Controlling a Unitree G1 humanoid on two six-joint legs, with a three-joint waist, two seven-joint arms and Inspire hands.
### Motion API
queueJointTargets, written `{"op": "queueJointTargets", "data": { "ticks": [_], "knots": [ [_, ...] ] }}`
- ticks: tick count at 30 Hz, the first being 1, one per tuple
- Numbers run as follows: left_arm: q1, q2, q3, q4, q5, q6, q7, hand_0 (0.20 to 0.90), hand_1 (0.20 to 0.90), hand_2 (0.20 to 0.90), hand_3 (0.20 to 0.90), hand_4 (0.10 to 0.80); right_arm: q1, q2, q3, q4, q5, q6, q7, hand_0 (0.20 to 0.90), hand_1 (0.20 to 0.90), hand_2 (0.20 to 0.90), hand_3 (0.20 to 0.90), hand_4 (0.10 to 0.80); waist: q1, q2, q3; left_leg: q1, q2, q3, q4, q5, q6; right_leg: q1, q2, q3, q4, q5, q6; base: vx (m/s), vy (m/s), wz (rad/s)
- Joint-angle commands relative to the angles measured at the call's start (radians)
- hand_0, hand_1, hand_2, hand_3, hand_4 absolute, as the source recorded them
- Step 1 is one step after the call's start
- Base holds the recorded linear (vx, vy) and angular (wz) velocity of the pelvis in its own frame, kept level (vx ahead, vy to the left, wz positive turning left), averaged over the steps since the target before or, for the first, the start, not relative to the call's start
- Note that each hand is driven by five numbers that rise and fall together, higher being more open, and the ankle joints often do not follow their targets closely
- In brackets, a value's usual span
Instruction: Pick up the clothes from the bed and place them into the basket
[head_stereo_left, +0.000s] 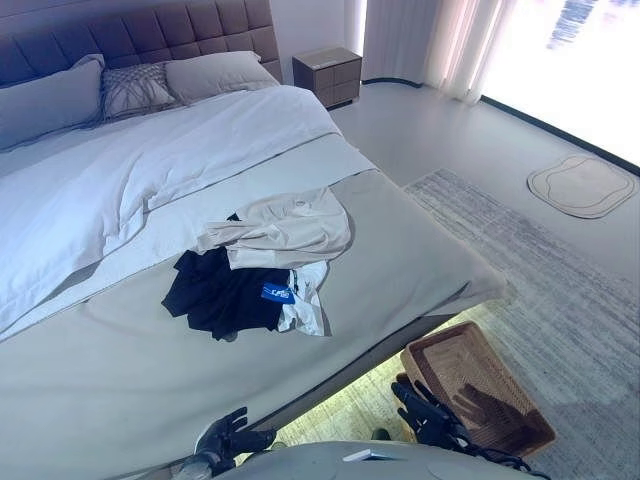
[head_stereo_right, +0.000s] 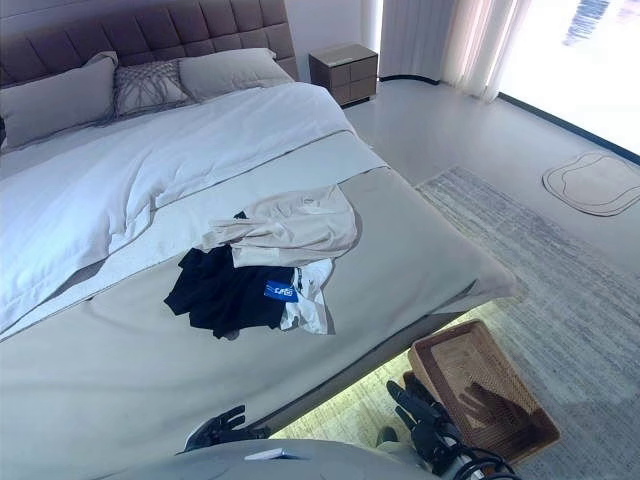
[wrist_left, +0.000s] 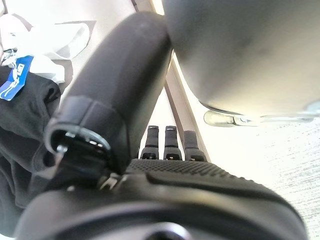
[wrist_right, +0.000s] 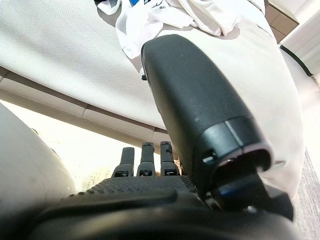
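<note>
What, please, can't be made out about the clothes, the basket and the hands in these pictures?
- Dark garment: partly under the beige garment, so its shape is hidden.
- Clothes: wrist views show only part; the pictures' edges cut off the rest.
- Basket: the right hand covers its near corner.
- Left hand: cut off by the picture's bottom edge.

A: How much of the bed (head_stereo_left: 120, 380) do the eye views show?

B: Not all. Its head end and the side away from the basket (head_stereo_left: 478, 385) run off the picture's edge, and the pillows (head_stereo_left: 60, 100) are cut there too.

A: The clothes?

B: The dark garment (head_stereo_left: 215, 295) lies partly under the pale garment (head_stereo_left: 285, 230), so its full shape is hidden. The print on the blue tag (head_stereo_left: 277, 292) is too small to read.

A: And the hands?

B: The left hand (head_stereo_left: 225, 438), just beside the bed's foot edge, is cut by the bottom edge. The right hand (head_stereo_left: 428, 412) covers the basket's near rim. In each wrist view the picture's edge cuts off much of the clothes.
</note>
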Motion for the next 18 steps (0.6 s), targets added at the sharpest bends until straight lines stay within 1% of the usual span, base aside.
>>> {"op": "queueJointTargets", "data": {
  "ticks": [1,6,7,11,14,18],
  "knots": [
    [-0.078,-0.016,-0.031,0.041,0.017,-0.057,-0.031,0.900,0.900,0.900,0.900,0.800,-0.086,0.023,-0.008,0.030,0.048,-0.003,0.049,0.900,0.900,0.900,0.900,0.800,-0.006,-0.008,0.045,0.003,-0.038,0.036,0.006,-0.048,0.007,0.080,-0.024,-0.046,0.045,-0.107,0.015,0.000,0.000,0.00],
    [-0.083,-0.006,-0.030,0.037,-0.029,-0.047,-0.062,0.900,0.900,0.900,0.900,0.800,-0.087,0.006,-0.017,0.035,0.028,0.007,0.017,0.900,0.900,0.900,0.900,0.800,-0.011,-0.006,0.047,0.004,-0.038,0.037,0.006,-0.049,0.008,0.077,-0.023,-0.039,0.048,-0.109,0.015,0.000,0.000,0.00],
    [-0.085,-0.004,-0.028,0.034,-0.026,-0.046,-0.067,0.900,0.900,0.900,0.900,0.800,-0.089,0.001,-0.020,0.033,0.020,0.023,0.034,0.900,0.900,0.900,0.900,0.800,-0.012,-0.006,0.049,0.006,-0.037,0.037,0.006,-0.050,0.009,0.078,-0.023,-0.038,0.048,-0.109,0.014,0.000,0.000,0.00],
    [-0.085,-0.005,-0.028,0.039,-0.020,-0.044,-0.065,0.900,0.900,0.900,0.900,0.800,-0.091,0.000,-0.015,0.040,0.000,0.025,0.047,0.900,0.900,0.900,0.900,0.800,-0.010,-0.005,0.048,0.004,-0.039,0.033,0.006,-0.050,0.010,0.078,-0.021,-0.037,0.045,-0.108,0.013,0.000,0.000,0.00],
    [-0.082,-0.007,-0.026,0.042,-0.015,-0.047,-0.065,0.900,0.900,0.900,0.900,0.800,-0.091,0.003,-0.010,0.040,-0.004,0.018,0.046,0.900,0.900,0.900,0.900,0.800,-0.009,-0.005,0.047,0.003,-0.041,0.029,0.006,-0.051,0.010,0.078,-0.020,-0.035,0.049,-0.111,0.012,0.000,0.000,0.00],
    [-0.078,-0.013,-0.026,0.045,-0.015,-0.052,-0.062,0.900,0.900,0.900,0.900,0.800,-0.088,0.007,-0.012,0.046,-0.002,0.037,0.022,0.900,0.900,0.900,0.900,0.800,-0.008,-0.005,0.047,0.006,-0.041,0.029,0.006,-0.050,0.011,0.081,-0.020,-0.036,0.054,-0.116,0.009,0.000,0.000,0.00]
  ]
}}
